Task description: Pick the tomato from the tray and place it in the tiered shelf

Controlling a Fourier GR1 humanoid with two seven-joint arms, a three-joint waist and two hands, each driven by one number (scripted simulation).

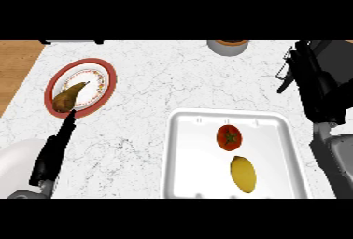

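Item: marble counter (151,140), seen steeply from above.

Cut off or unclear: a round pot-like vessel (228,45) at the top edge, only its lower rim showing. At the far right, a dark wire structure (293,65), probably the tiered shelf, lies mostly behind the right forearm. A strip of wooden surface (17,70) shows beyond the counter's left edge.

Right hand (321,77): black, raised at the right edge near the dark structure; whether its fingers are straight or curled cannot be made out, and nothing is visibly held. The grey forearm runs down the right side.

Left hand (55,149): black, seen edge-on at lower left, fingers extended straight in a narrow line toward the plate, tips touching or just beside the pear; it grasps nothing.

Containers:
- White tray (183,154), lower centre-right. Holds the tomato (229,137), red with green stem, in the upper middle, and a lemon (243,174) just below it, apart.
- Red-rimmed plate (103,70), upper left. Holds a brown pear (69,97) lying tilted across its lower-left rim.
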